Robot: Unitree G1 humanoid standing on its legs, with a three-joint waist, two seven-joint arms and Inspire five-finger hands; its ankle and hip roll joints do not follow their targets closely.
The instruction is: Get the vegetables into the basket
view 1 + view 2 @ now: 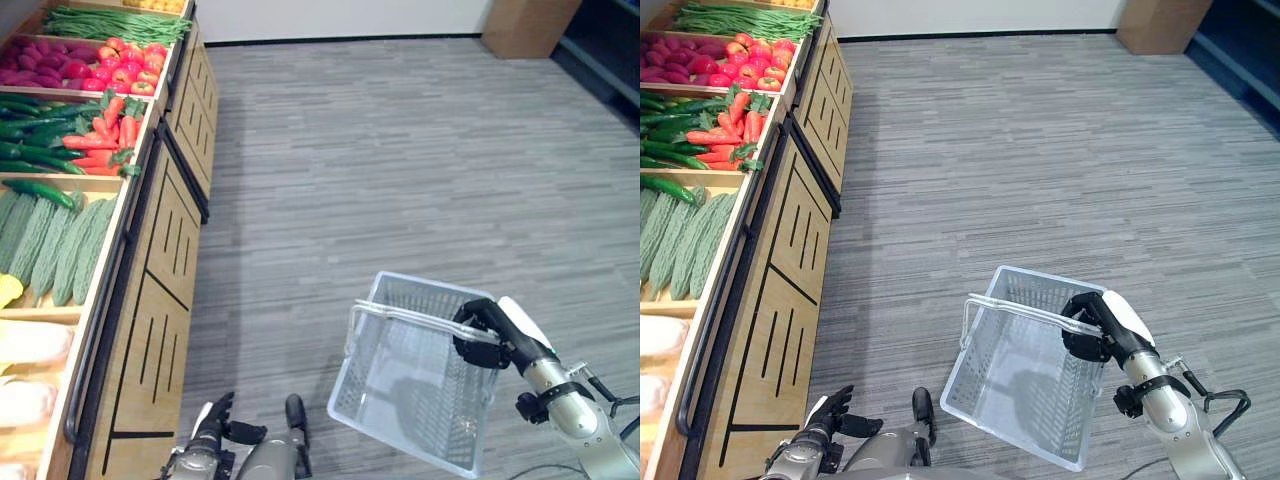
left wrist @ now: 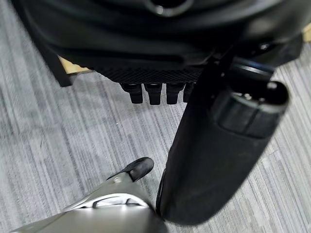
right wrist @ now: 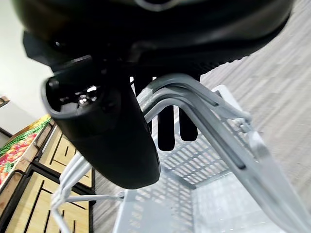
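A pale plastic basket (image 1: 372, 385) hangs tilted above the carpet at my lower right, and it looks empty. My right hand (image 1: 480, 332) is curled round its two handles (image 3: 209, 114), which run under the fingers (image 3: 166, 127). The vegetables lie in a wooden stand on the left: carrots (image 1: 105, 135), cucumbers (image 1: 35, 150), bitter gourds (image 1: 55, 245), green beans (image 1: 110, 25) and tomatoes (image 1: 125, 65). Low beside the stand's front hangs my left hand (image 1: 207, 432), with relaxed fingers (image 2: 150, 92) and nothing in it.
The stand (image 1: 165, 270) has slatted wooden fronts and a black rail (image 1: 95, 340) along its edge. Pale cabbages (image 1: 30, 345) lie in its nearest bin. A wooden box (image 1: 525, 25) stands far back right. Grey carpet (image 1: 400, 150) stretches between stand and basket.
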